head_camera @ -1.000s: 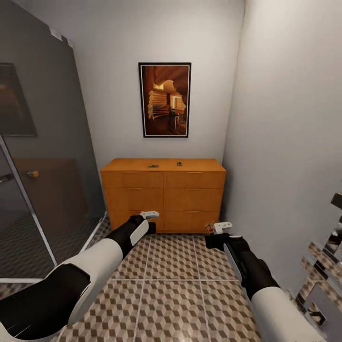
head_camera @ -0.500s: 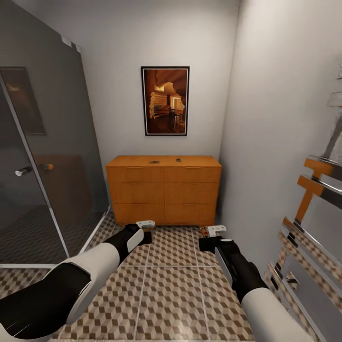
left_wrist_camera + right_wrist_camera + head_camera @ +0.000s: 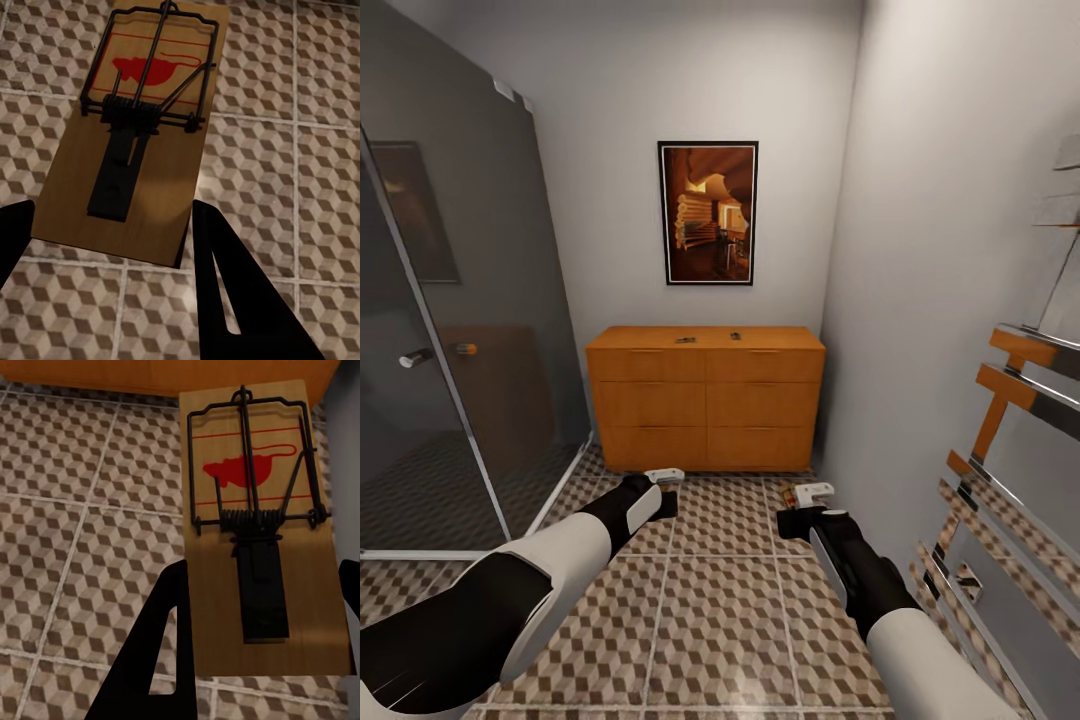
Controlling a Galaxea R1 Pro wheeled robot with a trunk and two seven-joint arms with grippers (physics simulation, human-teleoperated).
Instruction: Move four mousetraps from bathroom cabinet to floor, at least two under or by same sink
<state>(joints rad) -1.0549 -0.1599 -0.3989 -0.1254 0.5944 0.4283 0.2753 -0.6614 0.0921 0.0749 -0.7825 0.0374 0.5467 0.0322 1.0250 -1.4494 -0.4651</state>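
Before the cabinet point(image 3: 705, 410), each gripper point(image 3: 112, 247) point(image 3: 262, 660) clasps a mousetrap point(image 3: 139, 127) point(image 3: 259, 525).

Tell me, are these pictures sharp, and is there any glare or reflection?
Head view: sharp; the shower glass mirrors the cabinet, walls bend toward the edges. Left wrist view: crisp trap, soft shadow on its wood. Right wrist view: crisp trap, no glare.

Both arms reach forward and slightly down, elbows low, forearms angled toward each other. The left claw point(image 3: 664, 477) is closed on a mousetrap point(image 3: 135, 142), its dark fingers point(image 3: 240, 300) on either side of the wooden base. The right claw point(image 3: 812, 492) likewise clamps a second mousetrap point(image 3: 259, 540) between its fingers point(image 3: 154, 660).
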